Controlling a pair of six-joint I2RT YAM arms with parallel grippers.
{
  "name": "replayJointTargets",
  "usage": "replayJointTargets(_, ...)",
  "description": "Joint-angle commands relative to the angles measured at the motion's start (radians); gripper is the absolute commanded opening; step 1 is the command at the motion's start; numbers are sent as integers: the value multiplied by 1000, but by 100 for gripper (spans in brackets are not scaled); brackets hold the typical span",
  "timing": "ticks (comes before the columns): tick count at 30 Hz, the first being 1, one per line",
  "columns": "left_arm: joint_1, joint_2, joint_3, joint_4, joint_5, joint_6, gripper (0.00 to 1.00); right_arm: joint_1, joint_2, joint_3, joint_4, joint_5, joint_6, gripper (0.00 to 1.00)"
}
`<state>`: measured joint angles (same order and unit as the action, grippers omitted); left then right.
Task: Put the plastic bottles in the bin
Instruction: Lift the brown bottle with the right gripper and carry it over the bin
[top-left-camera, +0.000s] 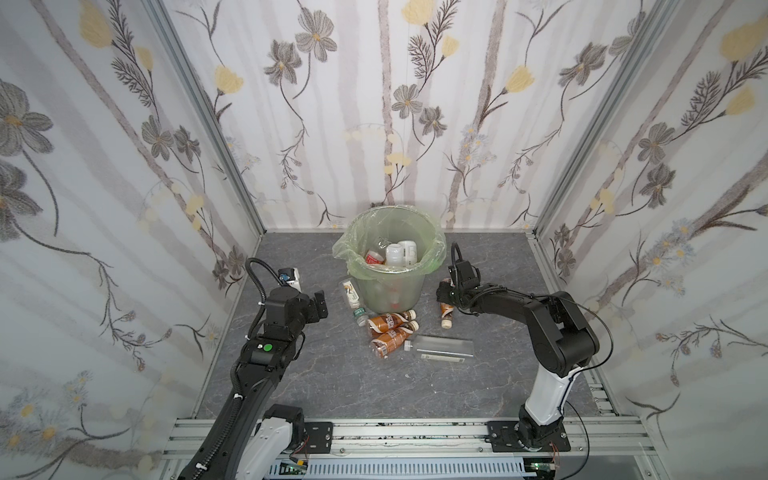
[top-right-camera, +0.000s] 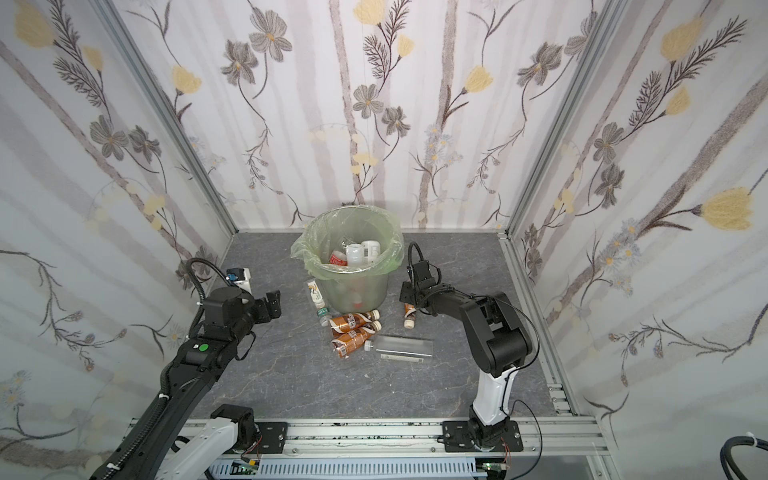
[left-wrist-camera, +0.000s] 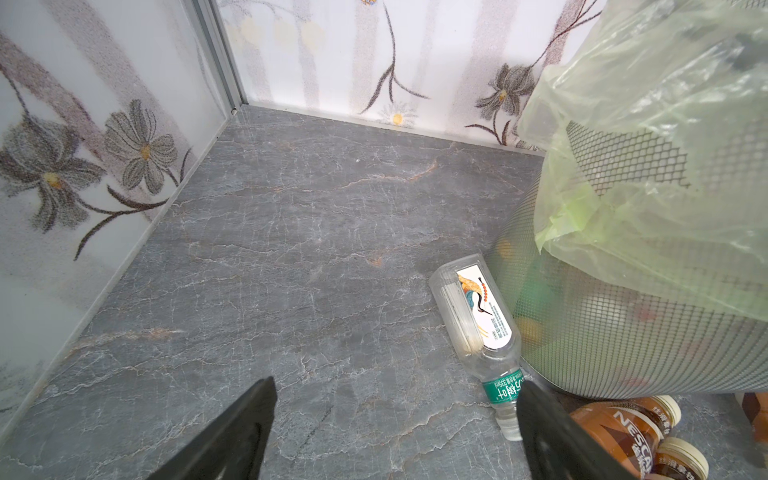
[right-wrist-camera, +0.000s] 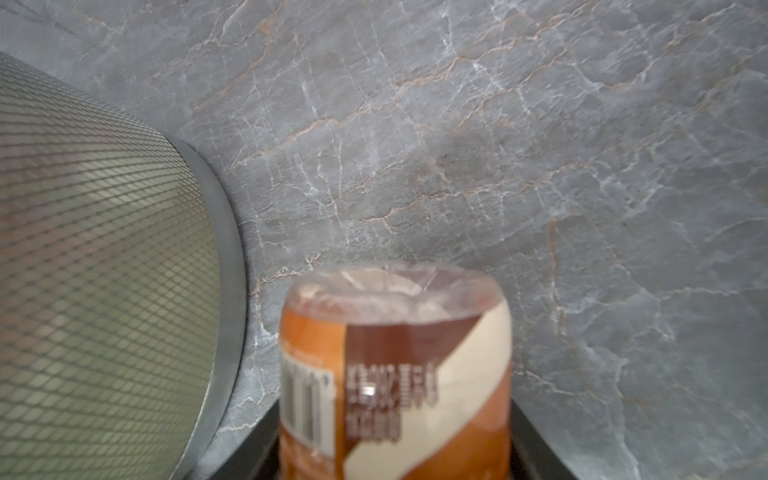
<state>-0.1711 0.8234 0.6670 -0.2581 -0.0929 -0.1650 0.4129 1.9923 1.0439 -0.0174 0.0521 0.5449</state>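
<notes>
Right gripper, right of centre in both top views, straddles a brown-and-white labelled bottle held base up over the grey floor just beside the mesh bin at centre frame. Its jaws appear pressed on the bottle's sides. Left gripper hangs spread, empty. Other bottles lie below the bin.

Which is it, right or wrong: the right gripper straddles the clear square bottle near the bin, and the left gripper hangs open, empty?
Wrong bottle. The right gripper straddles the brown-and-white labelled bottle near the bin, as the right wrist view shows; the clear square bottle lies apart from it. The left gripper hangs open, empty.
</notes>
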Motion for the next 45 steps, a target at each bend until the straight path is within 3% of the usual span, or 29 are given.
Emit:
replayJointTargets(1,1,-2,-3,28,-2,-10,92,-11,-39,-10,56,-1,-17,53)
replayJointTargets(13,1,-15,-4,27,-4,-12,92,-52,-238,27,58,-40,-38,50)
replayJointTargets(24,0,-17,-5,29,5,-16,92,-55,-429,173,-42,111,-158,50)
replayJointTargets(36,1,-29,-4,28,16,-19,92,-24,-404,386,-23,7,-163,48)
replayJointTargets(45,0,-22,-3,33,22,-24,92,87,-283,520,52,-48,-210,47)
